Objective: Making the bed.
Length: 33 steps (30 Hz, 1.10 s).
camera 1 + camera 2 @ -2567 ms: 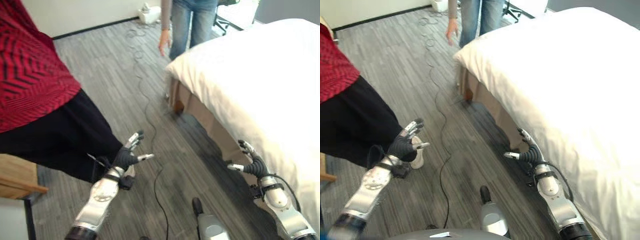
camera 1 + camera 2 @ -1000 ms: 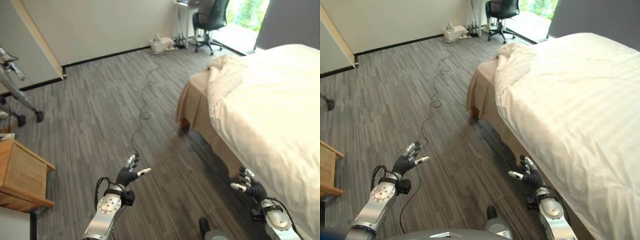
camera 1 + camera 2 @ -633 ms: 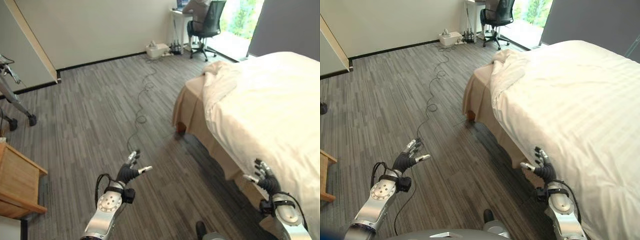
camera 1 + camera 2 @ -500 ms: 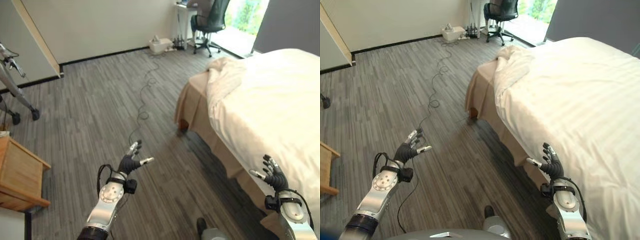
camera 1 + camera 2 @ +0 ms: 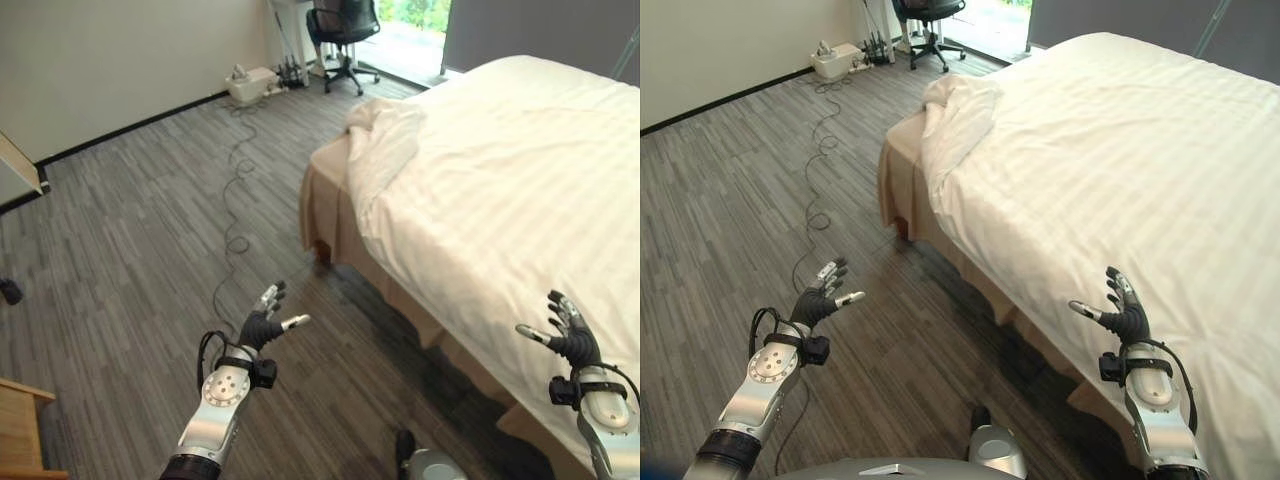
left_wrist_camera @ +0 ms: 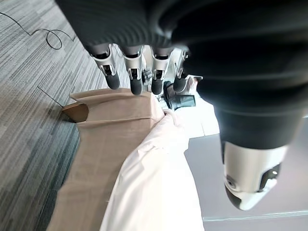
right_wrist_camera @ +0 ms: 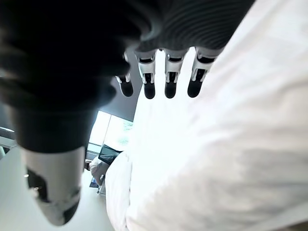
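Observation:
A bed with a white striped duvet [image 5: 520, 170] fills the right half of the scene. At its near corner the duvet is bunched and folded back [image 5: 385, 135], baring a tan bed skirt [image 5: 330, 210]. My right hand [image 5: 1125, 318] is open, raised over the duvet's near edge and holding nothing. My left hand [image 5: 262, 326] is open over the wood floor, well left of the bed. The left wrist view looks past my fingers [image 6: 135, 77] at the tan skirt [image 6: 96, 159] and the white duvet [image 6: 159, 183]. White duvet [image 7: 240, 144] lies beyond my right hand's fingers [image 7: 166, 77].
A black cable [image 5: 235, 215] snakes across the grey plank floor toward a white box [image 5: 250, 82] by the wall. A black office chair [image 5: 343, 22] stands at the far end near a bright doorway. A wooden piece of furniture [image 5: 18, 435] sits at the lower left.
The view has swung toward the bed, which now lies closer and more central. My right hand has moved across from beside the bed skirt to over the duvet's edge. Both hands stay open.

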### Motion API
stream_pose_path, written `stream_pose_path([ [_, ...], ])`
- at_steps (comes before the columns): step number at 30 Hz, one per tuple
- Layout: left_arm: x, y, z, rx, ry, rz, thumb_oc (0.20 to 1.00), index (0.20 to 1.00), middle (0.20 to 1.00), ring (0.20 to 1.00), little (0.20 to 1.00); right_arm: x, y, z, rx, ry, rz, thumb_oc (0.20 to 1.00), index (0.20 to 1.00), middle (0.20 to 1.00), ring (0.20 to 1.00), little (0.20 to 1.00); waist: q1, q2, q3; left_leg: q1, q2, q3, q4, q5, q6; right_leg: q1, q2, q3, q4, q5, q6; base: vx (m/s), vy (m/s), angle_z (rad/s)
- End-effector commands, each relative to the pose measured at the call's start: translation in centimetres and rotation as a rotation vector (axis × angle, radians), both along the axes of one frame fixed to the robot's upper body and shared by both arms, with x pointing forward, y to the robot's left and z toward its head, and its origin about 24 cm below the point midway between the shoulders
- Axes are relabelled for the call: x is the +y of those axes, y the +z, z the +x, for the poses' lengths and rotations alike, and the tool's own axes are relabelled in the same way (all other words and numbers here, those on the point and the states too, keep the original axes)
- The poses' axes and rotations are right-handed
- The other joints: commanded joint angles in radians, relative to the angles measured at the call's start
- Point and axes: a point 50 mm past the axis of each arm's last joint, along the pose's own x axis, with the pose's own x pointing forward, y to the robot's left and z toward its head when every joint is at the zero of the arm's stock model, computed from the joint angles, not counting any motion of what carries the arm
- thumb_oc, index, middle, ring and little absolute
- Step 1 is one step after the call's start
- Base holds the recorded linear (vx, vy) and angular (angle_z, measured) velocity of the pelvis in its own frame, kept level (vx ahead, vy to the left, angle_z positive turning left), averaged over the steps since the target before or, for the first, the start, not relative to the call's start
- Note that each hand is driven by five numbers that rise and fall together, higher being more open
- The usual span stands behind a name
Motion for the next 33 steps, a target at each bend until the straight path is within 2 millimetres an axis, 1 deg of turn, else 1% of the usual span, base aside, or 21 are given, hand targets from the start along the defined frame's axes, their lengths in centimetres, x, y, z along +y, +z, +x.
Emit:
stream_pose_path([
  [1, 1.2, 2.5, 0.0, -0.115, 0.008, -0.012, 1.000, 1.000, 1.000, 1.000, 1.000, 0.1, 1.9, 0.4, -0.086, 0.046, -0.021, 1.000, 1.000, 1.000, 1.000, 1.000, 0.006, 0.000, -0.001, 0.007, -0.063, 0.088, -0.192, -0.100, 0.072, 0.116, -0.015, 0.043, 0.005, -0.121, 0.076, 0.24, 0.112, -0.40],
  [2, 1.2, 2.4, -0.1, -0.114, 0.008, -0.012, 1.000, 1.000, 1.000, 1.000, 1.000, 0.1, 1.9, 0.4, -0.084, 0.047, -0.022, 1.000, 1.000, 1.000, 1.000, 1.000, 0.007, -0.005, -0.004, 0.015, -0.074, 0.095, -0.206, -0.097, 0.076, 0.115, -0.023, 0.045, 0.006, -0.122, 0.080, 0.20, 0.091, -0.42],
  [3, 1.1, 2.3, -0.1, -0.112, 0.009, -0.011, 1.000, 1.000, 1.000, 1.000, 1.000, 0.2, 1.7, 0.4, -0.080, 0.049, -0.019, 1.000, 1.000, 1.000, 1.000, 1.000, 0.011, 0.007, -0.008, 0.011, -0.082, 0.109, -0.305, -0.097, 0.081, 0.127, -0.020, 0.044, 0.006, -0.130, 0.092, 0.22, 0.135, -0.36],
  [5, 1.0, 2.1, -0.3, -0.107, 0.018, -0.014, 1.000, 1.000, 1.000, 1.000, 1.000, 0.5, 1.1, 0.4, -0.055, 0.060, -0.010, 1.000, 1.000, 1.000, 1.000, 1.000, 0.025, 0.029, -0.010, -0.015, -0.073, 0.124, -0.473, -0.013, 0.067, 0.165, -0.010, 0.050, 0.004, -0.159, 0.111, 0.35, 0.175, -0.22],
  [8, 0.6, 1.9, -0.3, -0.107, 0.022, -0.033, 1.000, 1.000, 1.000, 1.000, 1.000, 1.0, 0.7, 0.4, -0.041, 0.076, -0.013, 1.000, 1.000, 1.000, 1.000, 1.000, 0.024, 0.043, -0.011, -0.016, -0.040, 0.173, -0.585, 0.055, 0.055, 0.212, -0.012, 0.038, 0.017, -0.194, 0.130, 0.32, 0.127, -0.02],
  [12, 0.5, 1.6, -0.6, -0.087, 0.007, -0.030, 1.000, 1.000, 1.000, 1.000, 1.000, 1.8, 0.4, 0.4, -0.024, 0.106, -0.016, 1.000, 1.000, 1.000, 1.000, 1.000, 0.005, 0.062, -0.038, 0.038, -0.062, 0.225, -0.643, 0.056, 0.071, 0.232, -0.025, 0.040, 0.042, -0.212, 0.145, 0.31, 0.152, -0.08],
  [13, 0.2, 1.3, -0.4, -0.068, -0.010, -0.011, 1.000, 1.000, 1.000, 1.000, 1.000, 3.4, -0.4, 0.5, 0.002, 0.163, -0.007, 1.000, 1.000, 1.000, 1.000, 1.000, 0.004, 0.052, -0.057, 0.079, -0.103, 0.256, -0.659, 0.029, 0.101, 0.213, -0.047, 0.041, 0.158, -0.184, 0.169, 0.25, 0.146, -0.13],
  [14, 0.2, 1.3, -0.4, -0.068, -0.010, -0.010, 1.000, 1.000, 1.000, 1.000, 1.000, 3.4, -0.4, 0.5, 0.002, 0.163, -0.006, 1.000, 1.000, 1.000, 1.000, 1.000, 0.007, 0.049, -0.058, 0.081, -0.108, 0.260, -0.664, 0.030, 0.103, 0.208, -0.051, 0.045, 0.166, -0.189, 0.171, 0.32, 0.204, -0.19],
  [15, 0.1, 1.3, -0.3, -0.065, -0.019, -0.002, 1.000, 1.000, 1.000, 1.000, 1.000, 4.0, -0.6, 0.5, 0.010, 0.187, -0.005, 1.000, 1.000, 1.000, 1.000, 1.000, 0.004, 0.044, -0.056, 0.107, -0.130, 0.268, -0.678, 0.013, 0.121, 0.172, -0.061, 0.046, 0.249, -0.152, 0.192, 0.14, 0.122, -0.15],
  [16, 0.0, 1.3, -0.1, -0.064, -0.027, 0.010, 1.000, 1.000, 1.000, 1.000, 1.000, 4.5, -0.7, 0.6, 0.012, 0.206, -0.006, 1.000, 1.000, 1.000, 1.000, 1.000, -0.002, 0.041, -0.053, 0.130, -0.152, 0.272, -0.691, -0.004, 0.139, 0.137, -0.072, 0.048, 0.333, -0.092, 0.222, 0.25, 0.214, -0.06],
  [17, -0.2, 1.5, 0.2, -0.072, -0.031, 0.022, 1.000, 1.000, 1.000, 1.000, 1.000, 5.3, -1.0, 0.8, 0.017, 0.228, -0.001, 1.000, 1.000, 1.000, 1.000, 1.000, -0.021, 0.046, -0.030, 0.169, -0.174, 0.259, -0.704, -0.030, 0.164, 0.034, -0.088, 0.073, 0.524, 0.005, 0.253, 0.18, 0.158, 0.12],
  [18, -0.1, 1.5, 0.2, -0.073, -0.030, 0.023, 1.000, 1.000, 1.000, 1.000, 1.000, 5.3, -0.9, 0.9, 0.016, 0.229, -0.001, 1.000, 1.000, 1.000, 1.000, 1.000, -0.019, 0.043, -0.033, 0.165, -0.177, 0.262, -0.703, -0.031, 0.166, 0.023, -0.092, 0.079, 0.536, 0.001, 0.254, 0.28, 0.168, 0.35],
  [19, -0.4, 1.9, 0.6, -0.087, -0.040, 0.033, 1.000, 1.000, 1.000, 1.000, 1.000, 5.8, -1.0, 1.1, 0.012, 0.236, 0.007, 1.000, 1.000, 1.000, 1.000, 1.000, -0.040, 0.057, -0.016, 0.200, -0.179, 0.235, -0.717, -0.059, 0.166, -0.046, -0.090, 0.101, 0.624, 0.012, 0.261, 0.21, 0.056, 0.41],
  [21, -0.4, 2.0, 0.9, -0.093, -0.042, 0.040, 1.000, 1.000, 1.000, 1.000, 1.000, 6.0, -1.0, 1.1, 0.011, 0.240, 0.010, 1.000, 1.000, 1.000, 1.000, 1.000, -0.049, 0.058, -0.008, 0.199, -0.179, 0.249, -0.712, -0.054, 0.173, -0.084, -0.100, 0.087, 0.641, 0.003, 0.248, 0.22, -0.002, 0.77],
  [24, -0.4, 2.0, 1.1, -0.091, -0.050, 0.041, 1.000, 1.000, 1.000, 1.000, 1.000, 5.6, -1.0, 0.7, 0.013, 0.233, 0.015, 1.000, 1.000, 1.000, 1.000, 1.000, -0.093, 0.060, -0.012, 0.224, -0.195, 0.224, -0.716, -0.078, 0.149, -0.125, -0.067, 0.052, 0.437, -0.096, 0.192, 0.29, -0.111, 0.45],
  [25, -0.4, 2.0, 1.0, -0.088, -0.052, 0.041, 1.000, 1.000, 1.000, 1.000, 1.000, 5.4, -1.0, 0.6, 0.014, 0.226, 0.014, 1.000, 1.000, 1.000, 1.000, 1.000, -0.104, 0.057, -0.020, 0.241, -0.199, 0.225, -0.721, -0.092, 0.141, -0.139, -0.065, 0.035, 0.344, -0.092, 0.181, 0.19, -0.103, 0.32],
  [26, -0.4, 1.9, 1.0, -0.088, -0.052, 0.041, 1.000, 1.000, 1.000, 1.000, 1.000, 5.4, -1.0, 0.6, 0.015, 0.226, 0.014, 1.000, 1.000, 1.000, 1.000, 1.000, -0.106, 0.060, -0.020, 0.241, -0.196, 0.223, -0.720, -0.093, 0.140, -0.132, -0.062, 0.030, 0.333, -0.087, 0.181, 0.19, -0.110, 0.47],
  [27, -0.2, 1.9, 1.0, -0.087, -0.044, 0.043, 1.000, 1.000, 1.000, 1.000, 1.000, 5.2, -0.9, 0.6, 0.013, 0.218, 0.011, 1.000, 1.000, 1.000, 1.000, 1.000, -0.108, 0.059, -0.026, 0.259, -0.200, 0.235, -0.722, -0.108, 0.132, -0.143, -0.078, -0.015, 0.262, -0.064, 0.180, 0.26, -0.088, 0.38],
  [29, 0.7, 2.2, 1.0, -0.096, -0.001, 0.053, 1.000, 1.000, 1.000, 1.000, 1.000, 5.2, -0.1, 1.3, -0.017, 0.227, -0.014, 1.000, 1.000, 1.000, 1.000, 1.000, -0.077, 0.050, -0.035, 0.322, -0.206, 0.286, -0.715, -0.156, 0.115, -0.148, -0.151, -0.257, 0.182, -0.024, 0.168, 0.24, -0.116, -0.12],
  [31, 0.8, 2.0, 0.7, -0.092, 0.006, 0.045, 1.000, 1.000, 1.000, 1.000, 1.000, 5.3, -0.3, 1.4, -0.010, 0.230, -0.009, 1.000, 1.000, 1.000, 1.000, 1.000, -0.077, 0.038, -0.043, 0.346, -0.218, 0.301, -0.704, -0.184, 0.125, -0.139, -0.143, -0.265, 0.157, -0.018, 0.150, 0.13, -0.173, -1.67],
  [33, 0.8, 1.8, 0.7, -0.085, 0.016, 0.040, 1.000, 1.000, 1.000, 1.000, 1.000, 5.1, -0.3, 1.1, -0.017, 0.215, 0.019, 1.000, 1.000, 1.000, 1.000, 1.000, -0.087, 0.038, -0.059, 0.346, -0.200, 0.303, -0.633, -0.201, 0.108, -0.113, -0.113, -0.231, 0.115, -0.029, 0.140, 0.23, -0.241, -1.20],
])
